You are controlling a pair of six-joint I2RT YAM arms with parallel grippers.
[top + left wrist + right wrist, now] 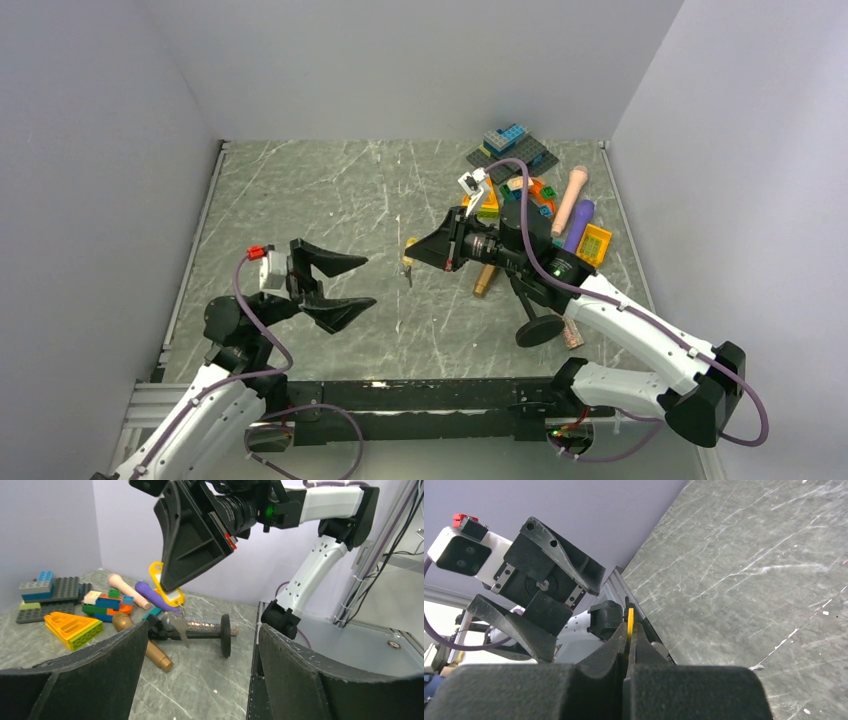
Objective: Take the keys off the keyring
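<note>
My right gripper (414, 256) is clamped on the flat yellow plastic tag (172, 599), with the small flat metal key (179, 629) dangling beneath on its thin grey wire keyring (181, 611), so my wide-open left gripper (368, 281) should come level and pinch the key's blade squarely.

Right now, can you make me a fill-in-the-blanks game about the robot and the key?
1. The right gripper is shut on a tag coloured ____.
2. The left gripper is wide ____ and holds nothing.
3. The key hangs ____ the tag.
Missing words: yellow; open; below.
</note>
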